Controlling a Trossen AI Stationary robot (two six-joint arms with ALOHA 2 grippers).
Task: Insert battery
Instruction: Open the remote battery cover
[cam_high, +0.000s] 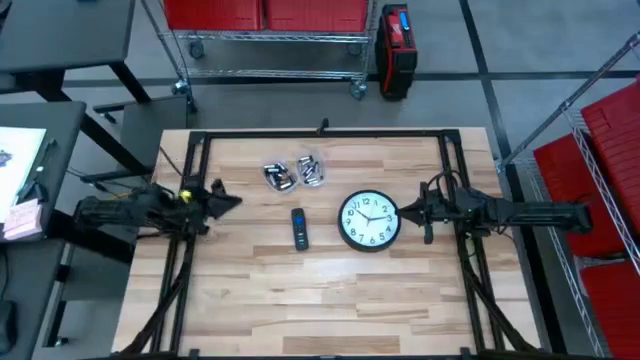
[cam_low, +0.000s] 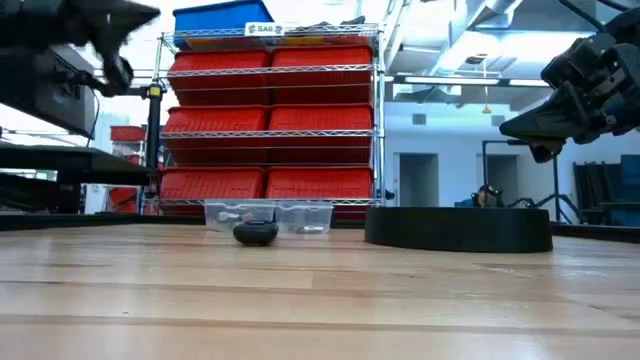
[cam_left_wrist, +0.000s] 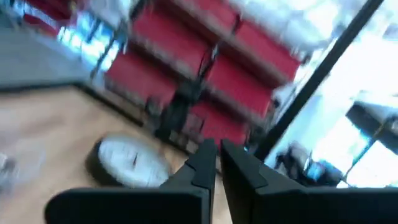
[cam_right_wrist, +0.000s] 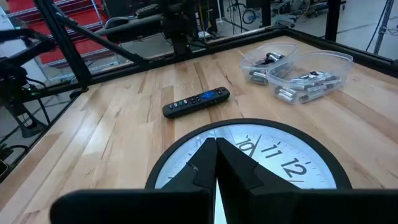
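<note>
One remote (cam_high: 299, 228), one clock (cam_high: 369, 221) and two clear tubs of batteries (cam_high: 279, 176) (cam_high: 311, 170) lay on the table (cam_high: 300, 310). The near half of the table was bare wood. The remote lay just left of the face-up clock; the tubs sat side by side beyond them, toward the far edge. The left gripper (cam_high: 230, 200) hung above the left side, fingers together. The right gripper (cam_high: 406, 212) hung at the clock's right rim, fingers closed (cam_right_wrist: 214, 163).

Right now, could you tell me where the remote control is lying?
In the high view the remote control lies mid-table, just left of the clock and below the two battery tubs.
</note>
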